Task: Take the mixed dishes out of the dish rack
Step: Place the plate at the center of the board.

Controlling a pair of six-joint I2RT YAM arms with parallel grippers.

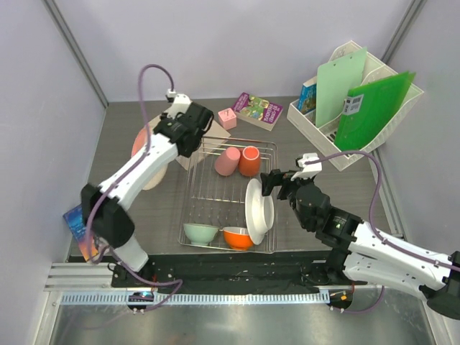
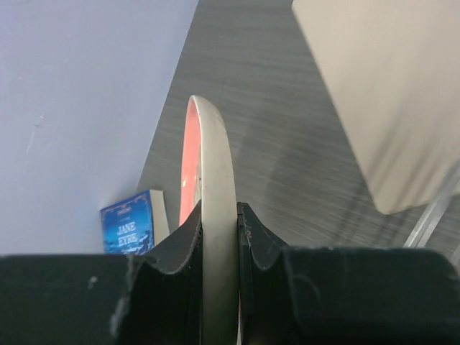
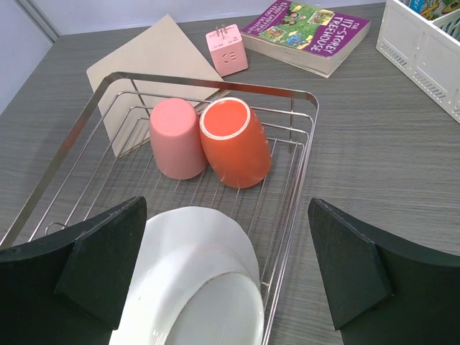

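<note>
Silver wire dish rack (image 1: 215,198) is sitting in the middle of the table, slightly toward the near edge. A pink cup (image 3: 176,136) and an orange cup (image 3: 233,144) are lying side by side and touching at the rack's far end. Along the rack's right side, white plates (image 1: 256,207) are standing on edge. A mint-green bowl (image 1: 200,232) and an orange bowl (image 1: 238,237) are sitting next to each other at the near end. The right gripper (image 3: 230,251) is hovering over those standing plates with its fingers (image 3: 108,251) spread wide and gripping nothing. Outside the rack, toward the table's left edge, the left gripper (image 2: 219,223) is clamping the pink-rimmed plate (image 2: 213,187) by its rim, both fingers (image 2: 180,244) pressing on it. The plate is standing on edge, and whether it is touching the table cannot be told. A beige board (image 3: 154,65) is propped up just off the rack's far-left corner. A blue Jane Eyre book (image 2: 129,230) is lying near the table's near-left corner. Toward the far edge, a small pink cube (image 3: 226,49) and a purple paperback (image 3: 309,32) are resting beside each other. A white organizer (image 1: 309,122) holding green folders is occupying the far-right corner.
</note>
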